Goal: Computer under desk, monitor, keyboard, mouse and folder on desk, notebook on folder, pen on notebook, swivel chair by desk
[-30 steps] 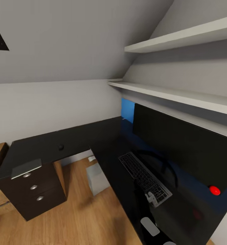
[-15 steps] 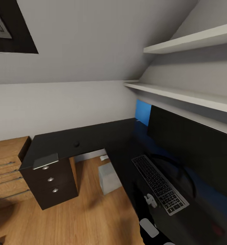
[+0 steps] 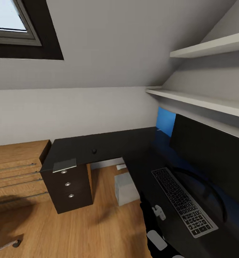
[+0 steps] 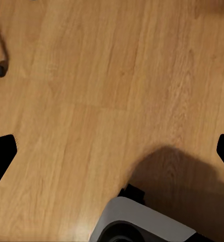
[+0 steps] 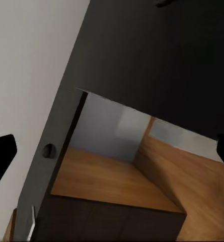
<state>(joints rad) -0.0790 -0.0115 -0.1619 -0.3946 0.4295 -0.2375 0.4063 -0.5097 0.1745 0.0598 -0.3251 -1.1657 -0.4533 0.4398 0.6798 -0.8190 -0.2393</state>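
Your left gripper [image 4: 112,151] and right gripper [image 5: 112,151] both stand wide, fingertips at the frame edges, holding nothing. Left to right in the head view: one swivel chair [image 3: 1,242], cut off to a castor and base leg; one notebook [image 3: 64,165] on the black cabinet desk [image 3: 67,186]; one mouse [image 3: 94,151]; one computer [image 3: 126,188] under the desk [image 3: 141,168]; one keyboard [image 3: 184,200]; one monitor [image 3: 209,157], cropped at right.
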